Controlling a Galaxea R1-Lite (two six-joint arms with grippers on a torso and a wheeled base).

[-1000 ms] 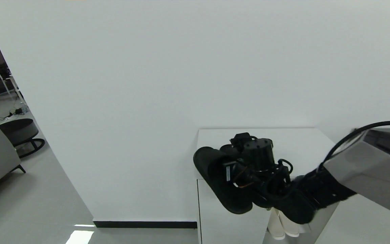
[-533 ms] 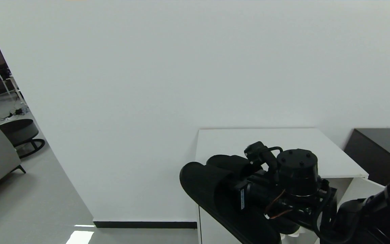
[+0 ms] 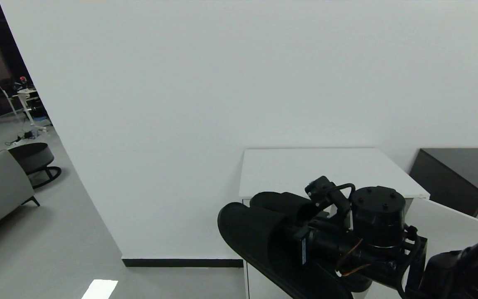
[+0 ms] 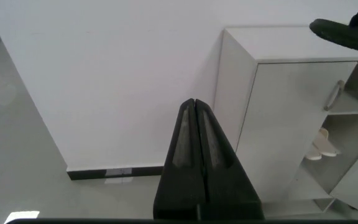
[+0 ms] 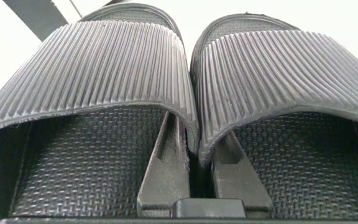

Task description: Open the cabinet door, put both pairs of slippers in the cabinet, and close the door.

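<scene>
A: What did the head camera show of the slippers?

B: The pair of black slippers [image 3: 264, 232] hung in the air in front of the white cabinet [image 3: 326, 170], low on the robot's right, toes pointing away from the right claw [image 3: 301, 243]. The claw was pushed in at their open ends. From that angle I couldn't properly make out its grip. The cabinet door [image 3: 446, 220] stood swung open on the right, near a dark unit [image 3: 459, 174].

A: And the left wrist camera?

B: The left claw [image 4: 195, 112] was pressed together with nothing in it, up over the grey floor [image 4: 17, 143], off the cabinet's left corner. Past it the cabinet stood open, and a pale pair of slippers [image 4: 324, 144] sat inside, below the upper shelf [image 4: 353, 111]. One black slipper poked in above the cabinet top.

A: The right wrist camera?

B: There it was plain. The two fingers [image 5: 166, 168] lay one inside each slipper, under the ribbed straps [image 5: 104, 68]. They were clamped on the inner edges, which were pinched side by side between them.
</scene>
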